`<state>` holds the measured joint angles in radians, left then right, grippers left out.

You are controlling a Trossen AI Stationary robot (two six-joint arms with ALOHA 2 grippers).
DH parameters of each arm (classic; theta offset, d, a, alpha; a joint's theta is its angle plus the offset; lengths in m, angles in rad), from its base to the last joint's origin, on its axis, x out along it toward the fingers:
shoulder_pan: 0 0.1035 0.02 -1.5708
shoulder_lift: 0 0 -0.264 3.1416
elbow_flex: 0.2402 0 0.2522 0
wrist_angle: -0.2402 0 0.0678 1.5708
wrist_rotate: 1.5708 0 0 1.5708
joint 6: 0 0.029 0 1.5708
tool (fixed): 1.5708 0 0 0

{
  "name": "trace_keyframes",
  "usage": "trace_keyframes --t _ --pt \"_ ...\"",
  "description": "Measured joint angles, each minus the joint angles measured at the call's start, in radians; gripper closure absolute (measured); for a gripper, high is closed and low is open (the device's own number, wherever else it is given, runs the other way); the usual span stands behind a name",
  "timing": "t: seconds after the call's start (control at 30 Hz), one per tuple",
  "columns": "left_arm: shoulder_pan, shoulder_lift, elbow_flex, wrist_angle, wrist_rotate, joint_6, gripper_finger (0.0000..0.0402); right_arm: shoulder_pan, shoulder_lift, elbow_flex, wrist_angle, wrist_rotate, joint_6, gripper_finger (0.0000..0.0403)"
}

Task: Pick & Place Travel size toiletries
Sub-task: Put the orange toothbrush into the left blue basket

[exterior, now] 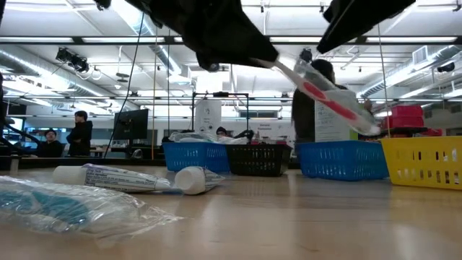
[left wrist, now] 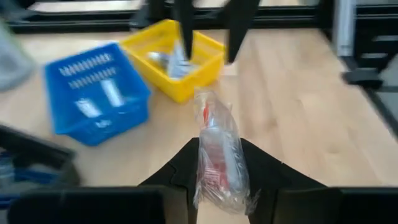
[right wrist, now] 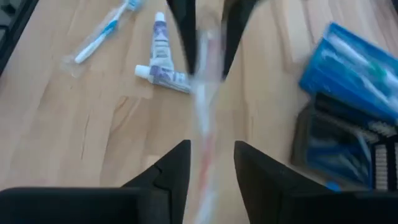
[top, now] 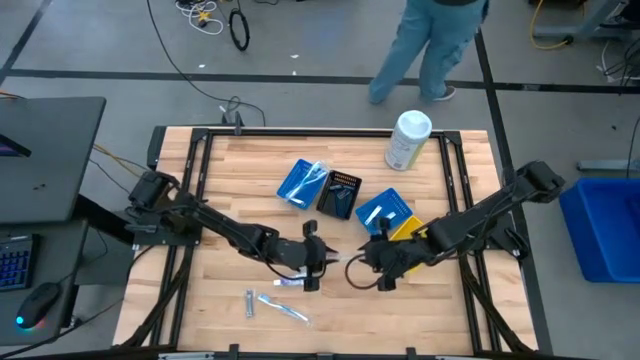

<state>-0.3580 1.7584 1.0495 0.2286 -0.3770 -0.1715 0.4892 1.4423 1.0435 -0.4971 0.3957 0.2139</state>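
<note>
held up above mid-table, a light, stiff red toothbrush (left wrist: 217,149) in slick crinkly wrap, pinched at one end by the left gripper (left wrist: 221,180), right gripper (right wrist: 208,165) parted around its far end, best gripped mid-handle

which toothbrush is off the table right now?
The red wrapped toothbrush, held in the left gripper between both arms. The blue wrapped toothbrush lies on the table.
</note>
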Motion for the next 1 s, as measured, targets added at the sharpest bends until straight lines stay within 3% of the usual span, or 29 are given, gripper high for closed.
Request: trace_keyframes --t 0.2,0.33,0.4,0.67,0.8,1.0 --pt "0.016 -0.114 0.047 -0.249 -0.259 -0.062 0.0298 0.002 -0.076 0.000 -0.094 -0.003 0.122 0.0259" --pt "0.038 -0.205 0.056 -0.435 -0.489 -0.166 0.0296 0.005 -0.082 0.000 -0.102 -0.006 0.145 0.0260" --pt "0.060 -0.235 0.056 -0.529 -0.544 -0.245 0.0300 0.005 -0.082 0.000 -0.103 -0.006 0.145 0.0262" --pt "0.182 -0.202 0.054 -0.825 -0.544 -0.536 0.0302 0.005 -0.082 0.000 -0.103 -0.006 0.145 0.0261" --pt "0.234 -0.153 0.054 -0.831 -0.535 -0.565 0.0299 0.005 -0.082 0.000 -0.098 -0.006 0.145 0.0264" --pt "0.282 -0.119 0.054 -0.827 -0.385 -0.584 0.0304 0.005 -0.082 0.000 -0.098 -0.007 0.145 0.0263"
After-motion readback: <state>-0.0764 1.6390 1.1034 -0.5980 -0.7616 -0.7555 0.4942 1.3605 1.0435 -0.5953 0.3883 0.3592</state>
